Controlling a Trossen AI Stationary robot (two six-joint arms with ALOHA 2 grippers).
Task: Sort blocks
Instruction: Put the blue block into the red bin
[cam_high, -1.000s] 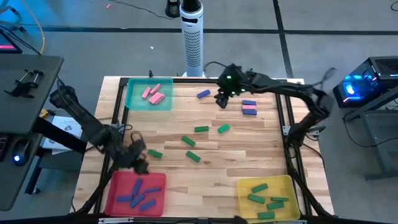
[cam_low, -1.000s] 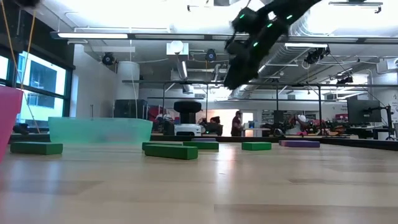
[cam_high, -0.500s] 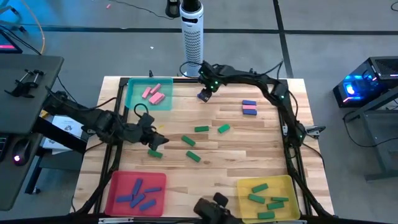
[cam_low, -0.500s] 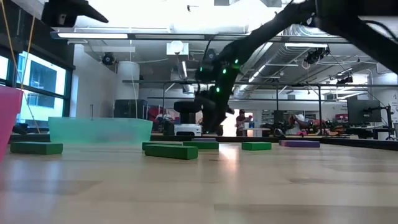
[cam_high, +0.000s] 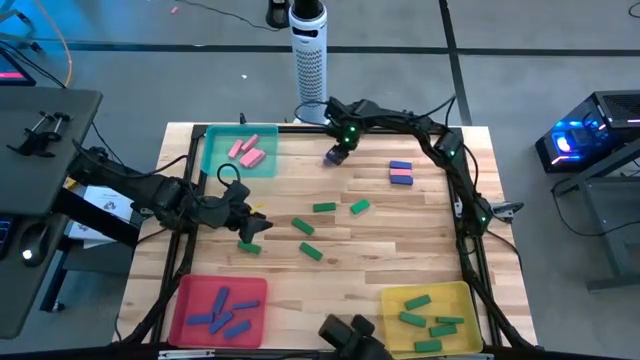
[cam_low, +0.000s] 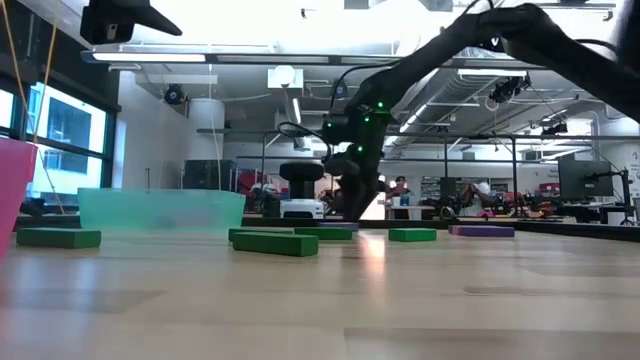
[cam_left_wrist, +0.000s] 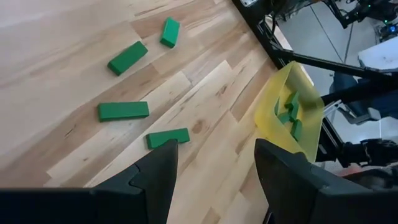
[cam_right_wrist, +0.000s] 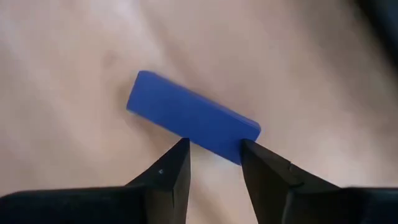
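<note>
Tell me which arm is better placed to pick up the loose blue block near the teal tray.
Right. Its pincer is part open, close over the small flat blue block, fingers either side. The left pincer, part open too, points at green blocks mid-table, away from it.

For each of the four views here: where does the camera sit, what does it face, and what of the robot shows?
High: overhead, straight down on the table; both arms show.
Low: table-top height, facing the room; the right arm reaches down.
Left wrist: faces green blocks and the yellow tray past the open left gripper.
Right wrist: close over a blue block, right gripper part open at its end.
Shared: high view shows that blue block too.
</note>
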